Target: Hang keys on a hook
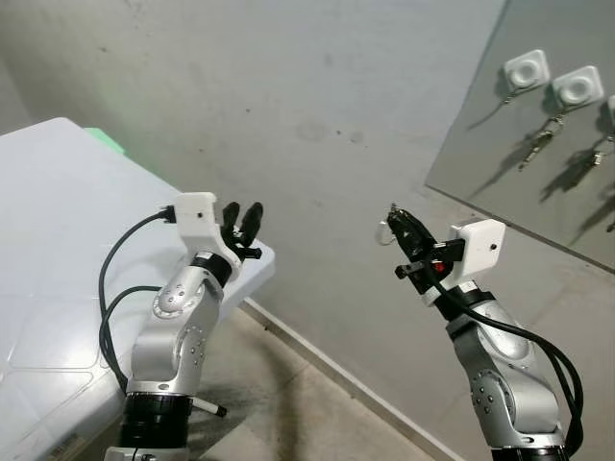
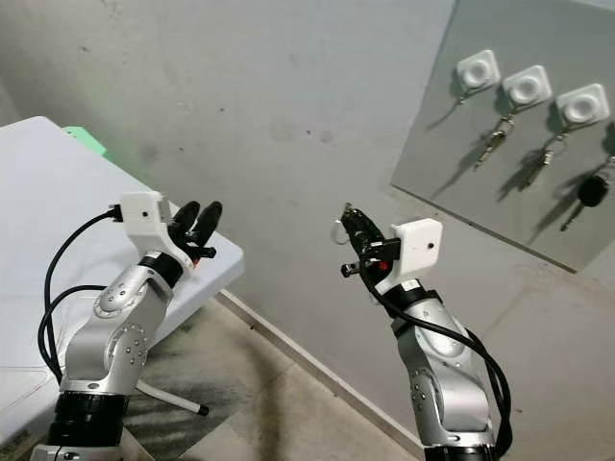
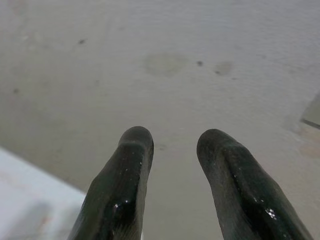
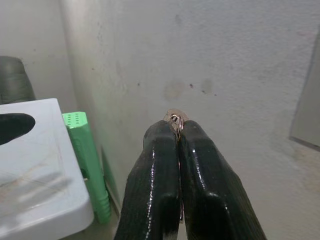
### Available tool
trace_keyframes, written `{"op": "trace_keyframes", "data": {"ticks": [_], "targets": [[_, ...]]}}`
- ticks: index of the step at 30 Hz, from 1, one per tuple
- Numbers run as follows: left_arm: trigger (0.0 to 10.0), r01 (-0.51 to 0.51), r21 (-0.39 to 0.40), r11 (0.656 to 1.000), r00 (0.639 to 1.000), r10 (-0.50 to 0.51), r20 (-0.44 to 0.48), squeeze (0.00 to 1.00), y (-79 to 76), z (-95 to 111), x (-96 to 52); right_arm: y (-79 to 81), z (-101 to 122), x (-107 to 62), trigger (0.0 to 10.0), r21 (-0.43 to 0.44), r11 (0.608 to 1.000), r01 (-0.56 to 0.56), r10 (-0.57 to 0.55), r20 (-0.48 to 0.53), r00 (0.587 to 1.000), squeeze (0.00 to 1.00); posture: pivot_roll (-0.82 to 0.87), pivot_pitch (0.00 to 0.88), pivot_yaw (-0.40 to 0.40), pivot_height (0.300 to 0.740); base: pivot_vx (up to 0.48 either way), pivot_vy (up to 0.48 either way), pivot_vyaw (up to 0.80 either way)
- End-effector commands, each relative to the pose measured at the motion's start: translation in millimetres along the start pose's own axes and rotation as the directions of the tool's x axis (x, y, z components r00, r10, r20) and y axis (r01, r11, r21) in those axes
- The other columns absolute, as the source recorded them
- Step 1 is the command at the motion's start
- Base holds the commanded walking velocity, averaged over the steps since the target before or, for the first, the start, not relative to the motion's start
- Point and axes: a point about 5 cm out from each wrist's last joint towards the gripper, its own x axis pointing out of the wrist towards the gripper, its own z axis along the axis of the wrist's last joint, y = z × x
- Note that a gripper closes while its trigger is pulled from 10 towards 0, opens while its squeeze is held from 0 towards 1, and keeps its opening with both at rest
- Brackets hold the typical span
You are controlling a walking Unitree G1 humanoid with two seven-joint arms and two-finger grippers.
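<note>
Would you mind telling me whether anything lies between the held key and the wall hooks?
Nothing visible does. The right gripper pinches the key ring in open air, and only bare wall separates it from the hooks on the grey panel.

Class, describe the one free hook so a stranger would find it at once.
Find the grey panel on the wall, up right of the right gripper pinching a key ring. Along its top run white square hooks. The free hook is leftmost; its neighbours carry keys.
</note>
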Motion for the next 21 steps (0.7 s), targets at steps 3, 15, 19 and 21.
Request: {"op": "trace_keyframes", "data": {"ticks": [3,15,19,21], "targets": [[10.0,0.037,0.039,0.999,0.999,-0.038,0.033,0.0,-6.8,10.5,4.6,-1.9,5.1,3.2,10.0,-0.008,1.0,0.002,-0.002,0.019,1.0,0.0,0.13,0.0,-0.07,0.736,0.0,0.0,0.0],[10.0,0.079,0.037,0.996,0.996,-0.08,0.038,0.0,-15.6,11.2,8.9,-1.1,10.2,14.6,10.0,-0.032,0.999,-0.01,0.011,0.035,0.999,0.0,0.13,0.0,-0.065,0.736,0.0,0.0,0.0],[10.0,0.145,0.044,0.988,0.987,-0.148,0.057,0.0,-28.4,16.6,10.3,-1.3,15.8,25.6,10.0,-0.042,0.999,-0.025,0.027,0.055,0.998,0.0,0.13,0.0,-0.068,0.736,0.0,0.0,0.0],[10.0,0.189,0.067,0.98,0.979,-0.193,0.06,0.0,-37.2,20.4,13.1,-2.2,20.5,32.9,10.0,-0.045,0.998,-0.035,0.038,0.069,0.997,0.0,0.14,0.0,-0.07,0.736,0.0,0.0,0.0]]}}
